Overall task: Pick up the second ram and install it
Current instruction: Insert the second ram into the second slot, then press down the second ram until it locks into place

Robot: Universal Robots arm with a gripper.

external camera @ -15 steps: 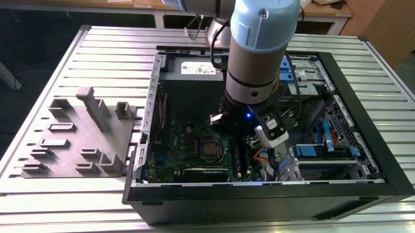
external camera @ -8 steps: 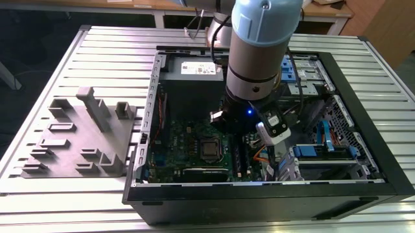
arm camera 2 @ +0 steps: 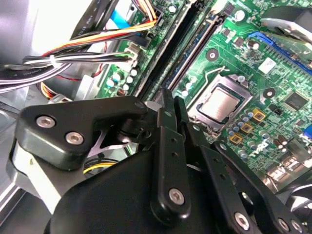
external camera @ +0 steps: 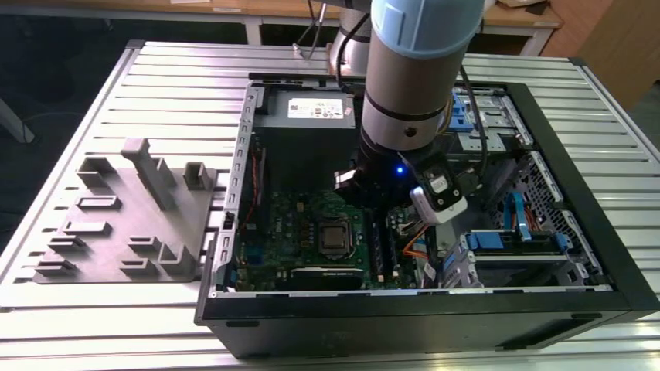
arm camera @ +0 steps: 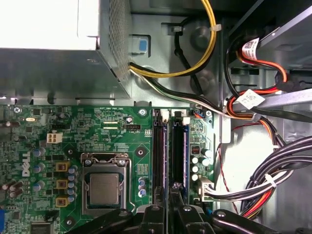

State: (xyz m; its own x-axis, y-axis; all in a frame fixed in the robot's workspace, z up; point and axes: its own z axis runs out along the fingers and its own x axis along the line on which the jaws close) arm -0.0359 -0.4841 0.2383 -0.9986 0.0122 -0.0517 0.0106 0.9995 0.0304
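Note:
My gripper (external camera: 379,207) is down inside the open computer case, right over the motherboard's (arm camera: 122,141) two long memory slots (arm camera: 178,146). Its black fingers (arm camera: 153,219) are drawn close together in both wrist views, gripper (arm camera 2: 173,101) and gripper (arm camera: 169,214). A slim dark stick, the second ram (arm camera: 169,195), stands on edge between them, in line with the slots and low over the board. In the exterior view a long dark strip (external camera: 376,251) runs along the slots out from under the gripper. Whether the stick is fully seated is hidden by the fingers.
The processor socket (arm camera: 104,187) lies beside the slots. Bundled cables (arm camera: 273,180) and orange leads crowd the slots' other side, with the power supply (external camera: 309,108) and drive bays (external camera: 515,239) close by. A grey parts rack (external camera: 124,220) stands on the table at the exterior view's left.

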